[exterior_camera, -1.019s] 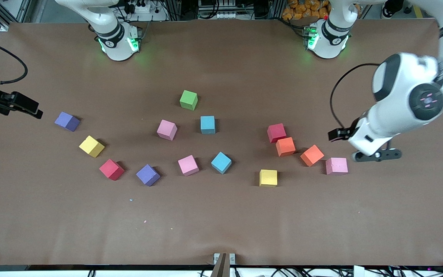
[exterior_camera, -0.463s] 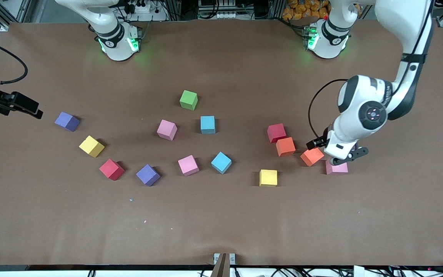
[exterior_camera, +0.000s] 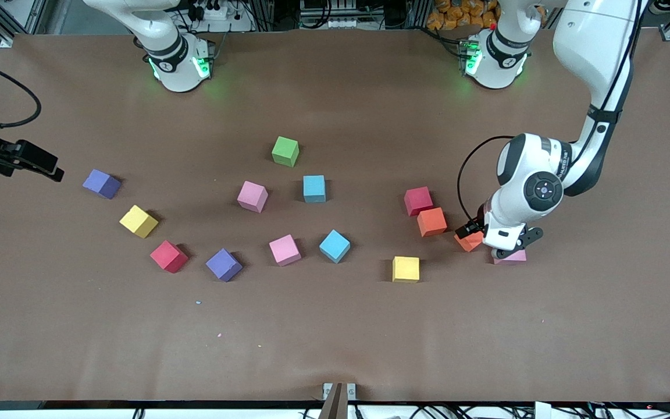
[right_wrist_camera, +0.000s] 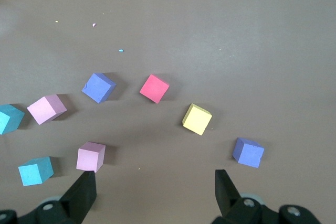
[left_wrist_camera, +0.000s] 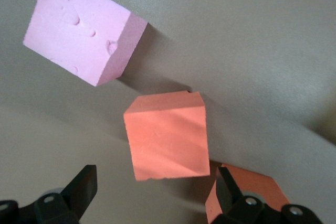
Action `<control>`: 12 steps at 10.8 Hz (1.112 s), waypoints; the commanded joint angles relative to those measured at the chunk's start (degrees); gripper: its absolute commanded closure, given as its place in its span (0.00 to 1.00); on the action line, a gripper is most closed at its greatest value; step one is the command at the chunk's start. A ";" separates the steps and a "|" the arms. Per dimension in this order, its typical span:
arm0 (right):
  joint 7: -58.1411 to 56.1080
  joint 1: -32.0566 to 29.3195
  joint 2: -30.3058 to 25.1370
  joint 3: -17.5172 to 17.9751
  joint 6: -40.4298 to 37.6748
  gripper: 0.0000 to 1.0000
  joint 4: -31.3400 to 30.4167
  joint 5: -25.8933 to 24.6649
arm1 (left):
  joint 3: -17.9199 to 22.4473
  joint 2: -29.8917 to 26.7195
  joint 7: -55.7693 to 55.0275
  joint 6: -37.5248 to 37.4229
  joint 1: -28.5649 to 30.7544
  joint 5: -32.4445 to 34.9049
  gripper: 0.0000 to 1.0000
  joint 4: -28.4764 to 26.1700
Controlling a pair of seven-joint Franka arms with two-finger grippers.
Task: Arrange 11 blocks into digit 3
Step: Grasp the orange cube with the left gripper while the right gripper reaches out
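Table (exterior_camera: 335, 349), brown cover, fourteen loose blocks, no numeral formed.

Right gripper (right_wrist_camera: 155, 195): at the right arm's end of the table, mostly out of the front view; waiting. Jaws wide, nothing between them. Its wrist view shows the spread ahead of the jaws: purple block (exterior_camera: 102, 184), yellow block (exterior_camera: 138, 221), red block (exterior_camera: 168, 256) and second purple block (exterior_camera: 224, 265), strung in a curve.

Mid-table group, well apart from both sets of jaws: pink block (exterior_camera: 252, 196), second pink block (exterior_camera: 285, 250), green block (exterior_camera: 285, 151), blue block (exterior_camera: 314, 188), second blue block (exterior_camera: 334, 246). The green block shows in the front view only.

Toward the left arm's end: second yellow block (exterior_camera: 406, 269), alone; second red block (exterior_camera: 418, 201) touching an orange block (exterior_camera: 431, 222).

Left gripper (exterior_camera: 501, 247): low over a second orange block (exterior_camera: 467, 241) and a third pink block (exterior_camera: 512, 257), both half hidden under the hand in the front view. The left wrist view shows them whole: the second orange block (left_wrist_camera: 167, 135) sits just ahead of the gap between the jaws, not yet between them; the third pink block (left_wrist_camera: 84, 27) lies beside it, apart. Jaws wide, holding nothing.
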 commanded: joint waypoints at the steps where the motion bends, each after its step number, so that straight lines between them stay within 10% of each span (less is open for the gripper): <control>1: -0.11 0.40 0.94 0.59 0.42 0.00 0.70 -0.16 | -0.09 1.55 -2.55 2.82 0.26 -0.42 0.00 0.37; 4: -0.80 2.78 4.28 0.68 0.94 0.00 0.70 -0.61 | 0.08 3.84 -3.88 5.56 0.26 -0.07 0.00 0.37; 7: -17.42 -3.42 3.67 10.83 0.00 0.00 0.00 1.93 | 0.26 4.90 -3.88 5.74 0.00 0.37 0.00 0.81; 9: -30.30 -6.62 3.67 14.21 0.24 0.00 -2.79 -0.06 | 0.26 4.55 -3.09 5.48 0.17 0.63 0.87 0.90; 12: -49.75 -9.51 3.76 14.57 5.49 0.00 -7.01 -4.64 | -0.26 -0.53 -3.35 3.90 -0.36 1.77 1.00 1.69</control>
